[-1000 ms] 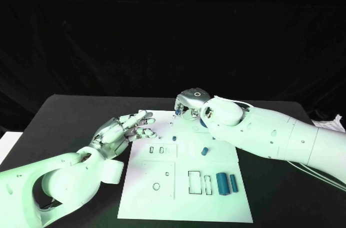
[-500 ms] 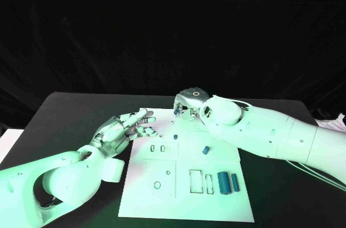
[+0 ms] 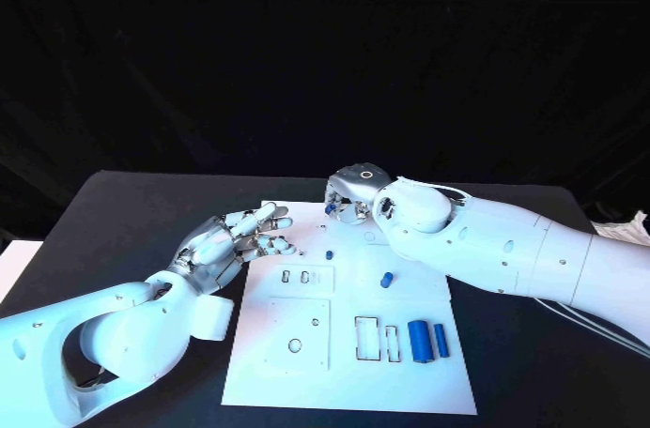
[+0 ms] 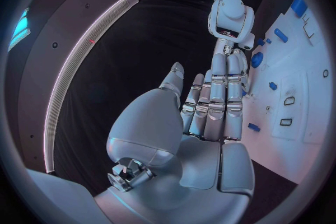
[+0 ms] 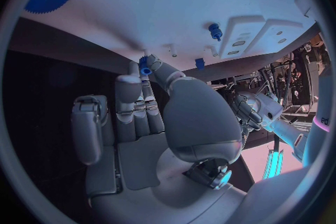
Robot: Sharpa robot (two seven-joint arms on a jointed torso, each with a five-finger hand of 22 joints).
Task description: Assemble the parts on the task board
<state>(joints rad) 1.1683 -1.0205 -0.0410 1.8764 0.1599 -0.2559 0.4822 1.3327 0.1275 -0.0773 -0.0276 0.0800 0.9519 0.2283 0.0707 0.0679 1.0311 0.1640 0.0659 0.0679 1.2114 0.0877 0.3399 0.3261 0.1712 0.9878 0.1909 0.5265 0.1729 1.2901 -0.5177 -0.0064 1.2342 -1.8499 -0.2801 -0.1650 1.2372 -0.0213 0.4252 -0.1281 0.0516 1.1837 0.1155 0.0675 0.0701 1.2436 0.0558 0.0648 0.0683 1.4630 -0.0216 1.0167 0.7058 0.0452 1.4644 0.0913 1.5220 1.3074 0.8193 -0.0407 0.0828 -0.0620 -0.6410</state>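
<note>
Your robot's right hand [image 3: 355,195] is hovering over the far edge of the white task board [image 3: 271,376], its fingers [image 5: 143,87] pinching a small blue part [image 5: 144,66] at their tips; the right wrist view is showing that piece held just off the board's white surface, though you cannot tell whether it is touching. In the head view the same part [image 3: 331,206] is peeking out beneath the hand, near the board's far edge.

Your left hand [image 3: 224,245] is waiting at the board's left edge, its fingers [image 4: 225,95] stretched out, lying side by side and gripping nothing, pointing across the far end of the board toward the right hand.

The board is lying in the middle of the black tabletop [image 3: 122,221], running from the far side toward the near edge. A small blue peg [image 3: 330,255] is standing on the board's far half, and a short blue cylinder [image 3: 386,279] is lying toward its right edge. Near the right near corner, a large blue cylinder [image 3: 420,342] and a slimmer blue bar [image 3: 441,340] are lying side by side, just beside two narrow rectangular slots [image 3: 378,342]. Two small slots [image 3: 296,277] are sitting near the left edge, close by the left hand.
</note>
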